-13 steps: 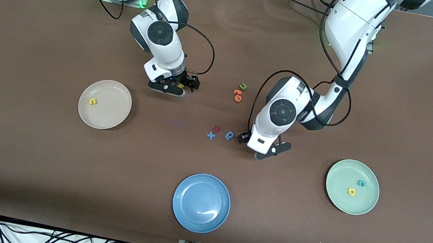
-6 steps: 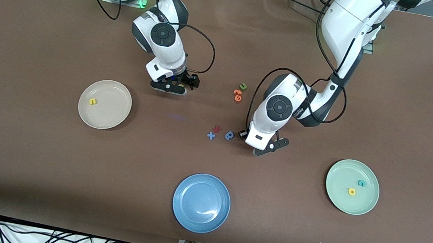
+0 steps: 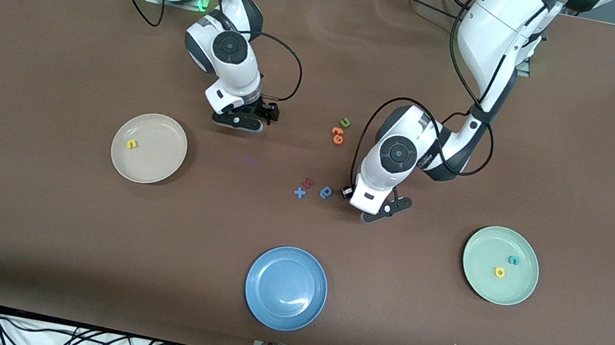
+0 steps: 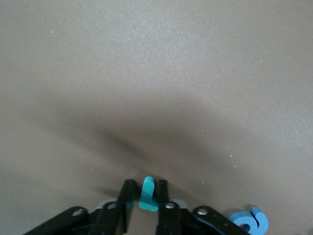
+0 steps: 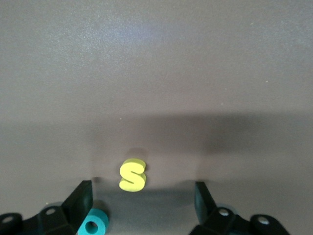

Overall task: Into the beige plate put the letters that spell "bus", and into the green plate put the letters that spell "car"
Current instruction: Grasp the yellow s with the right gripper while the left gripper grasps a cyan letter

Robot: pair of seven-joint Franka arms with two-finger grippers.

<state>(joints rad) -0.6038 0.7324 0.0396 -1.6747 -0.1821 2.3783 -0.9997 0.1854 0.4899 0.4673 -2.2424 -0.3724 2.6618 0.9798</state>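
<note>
The left claw (image 4: 145, 208) is down at the brown counter (image 3: 479, 133), in the middle of it just beside the blue stem-and-bowl letter (image 3: 326, 192); its two fingers are pressed narrow on a small teal letter (image 4: 146, 194), which stands on edge between them. In the left wrist view the blue letter (image 4: 250, 223) lies flat on the counter close by.

The right claw (image 5: 142, 198) is low over the counter near the right arm's base, its fingers (image 5: 80, 198) spread wide with the yellow "s" (image 5: 132, 175) lying flat between them, untouched. A teal stem-and-bowl letter (image 5: 91, 223) lies against the inside of one finger.

The beige plate (image 3: 149, 148) sits toward the right arm's end of the counter with the yellow "u" (image 3: 131, 144) in it. The green plate (image 3: 500, 265) sits toward the left arm's end and holds the teal "c" (image 3: 513, 259) and the yellow "a" (image 3: 499, 272), near each other but apart.

The blue plate (image 3: 286, 288) lies nearest the front camera, between the other two plates. A blue "x" (image 3: 299, 192) and a dark red letter (image 3: 308, 183) lie beside the blue letter. Farther from the camera lie the green "u" (image 3: 345, 122) and two orange letters (image 3: 338, 135).
</note>
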